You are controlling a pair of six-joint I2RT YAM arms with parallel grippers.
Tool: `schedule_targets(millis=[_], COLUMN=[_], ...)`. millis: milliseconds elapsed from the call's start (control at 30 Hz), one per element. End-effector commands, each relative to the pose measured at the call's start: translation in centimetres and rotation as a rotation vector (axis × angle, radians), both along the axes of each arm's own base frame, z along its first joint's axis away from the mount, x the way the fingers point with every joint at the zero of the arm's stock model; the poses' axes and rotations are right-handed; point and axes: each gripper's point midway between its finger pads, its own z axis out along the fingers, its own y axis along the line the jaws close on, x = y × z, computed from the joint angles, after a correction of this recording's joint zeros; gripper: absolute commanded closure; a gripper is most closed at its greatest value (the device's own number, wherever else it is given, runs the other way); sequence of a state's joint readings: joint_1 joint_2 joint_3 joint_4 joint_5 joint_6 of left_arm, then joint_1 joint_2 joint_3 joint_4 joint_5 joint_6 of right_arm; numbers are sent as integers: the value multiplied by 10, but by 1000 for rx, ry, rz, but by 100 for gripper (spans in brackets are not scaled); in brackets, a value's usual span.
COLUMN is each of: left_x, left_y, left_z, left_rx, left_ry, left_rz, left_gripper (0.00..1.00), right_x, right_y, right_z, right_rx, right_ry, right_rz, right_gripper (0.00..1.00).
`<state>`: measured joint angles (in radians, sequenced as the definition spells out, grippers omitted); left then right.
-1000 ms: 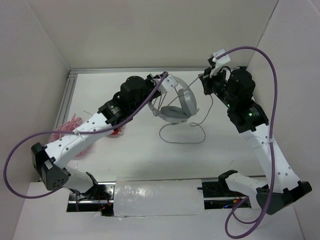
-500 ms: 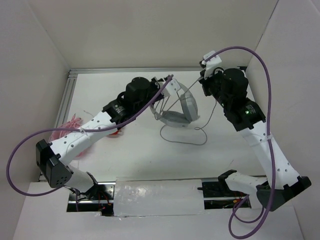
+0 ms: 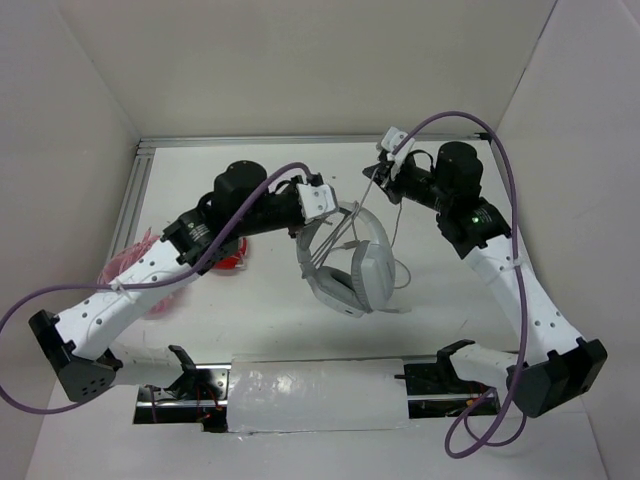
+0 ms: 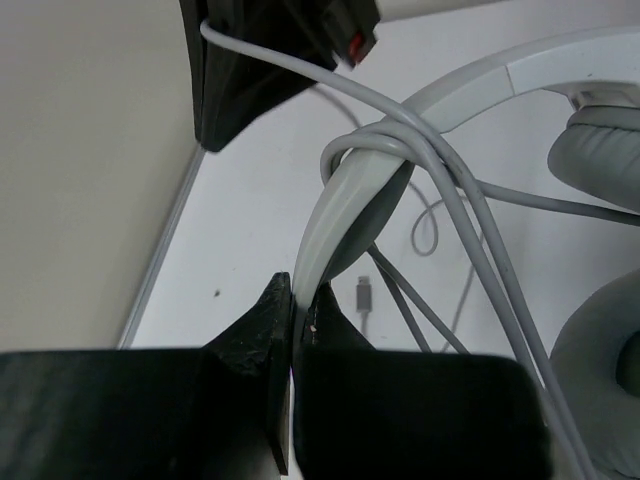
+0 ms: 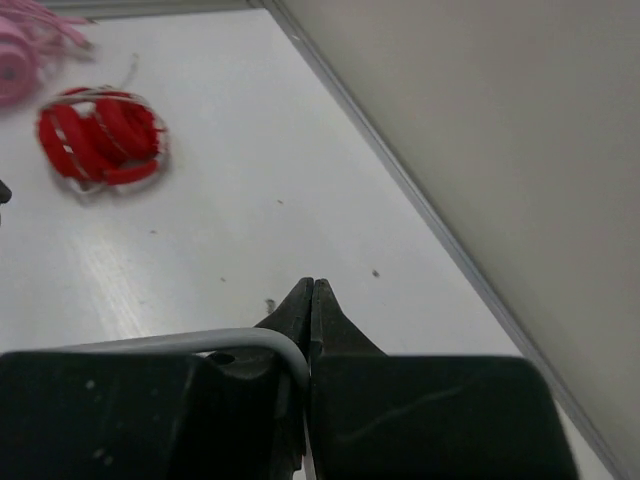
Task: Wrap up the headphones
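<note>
Headphones (image 3: 352,270) at mid-frame in top view, cups toward bottom. Left gripper (image 3: 322,205) clamped shut on headband (image 4: 330,215) at upper left end. Right gripper (image 3: 381,176) just upper right, pinched on cable (image 5: 180,343). Nearer the loose run, so likely leads next wrap.

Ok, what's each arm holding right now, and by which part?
Left gripper: jaws pinch the headphones by the headband. Right gripper: jaws shut on their thin white cable.

One each: white (image 3: 365,275), red, pink headphones (image 5: 15,70)
</note>
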<state>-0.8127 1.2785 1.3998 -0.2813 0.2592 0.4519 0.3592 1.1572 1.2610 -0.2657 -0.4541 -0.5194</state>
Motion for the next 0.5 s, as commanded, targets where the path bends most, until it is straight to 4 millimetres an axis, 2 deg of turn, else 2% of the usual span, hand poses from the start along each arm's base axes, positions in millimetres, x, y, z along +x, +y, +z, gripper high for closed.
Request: schedule_targets(millis=[0, 33, 67, 100, 167, 200, 367, 433, 467], left_x=[-64, -70, -74, -81, -91, -97, -115, -114, -116], left_y=[-3, 0, 2, 7, 8, 12, 14, 14, 16], left_z=[72, 91, 99, 120, 134, 148, 167, 174, 184], left_rx=[-192, -229, -243, -280, -304, -327, -351, -364, -377], left_ry=[30, 17, 28, 24, 35, 28, 34, 28, 16], left_rz=[-232, -239, -248, -259, -291, -300, -374, -369, -371], left_gripper=[100, 100, 100, 100, 100, 100, 100, 100, 100], right_x=[6, 9, 2, 3, -6, -4, -8, -9, -7], right_y=[7, 10, 19, 25, 36, 41, 64, 77, 84], right_z=[21, 10, 8, -3, -5, -13, -26, -37, -47], right_rx=[132, 142, 157, 157, 167, 168, 174, 168, 164], right_ry=[-45, -7, 13, 55, 92, 127, 180, 213, 240], right_rz=[93, 119, 199, 233, 331, 357, 471, 503, 514], right_gripper=[94, 92, 87, 84, 81, 80, 75, 74, 74])
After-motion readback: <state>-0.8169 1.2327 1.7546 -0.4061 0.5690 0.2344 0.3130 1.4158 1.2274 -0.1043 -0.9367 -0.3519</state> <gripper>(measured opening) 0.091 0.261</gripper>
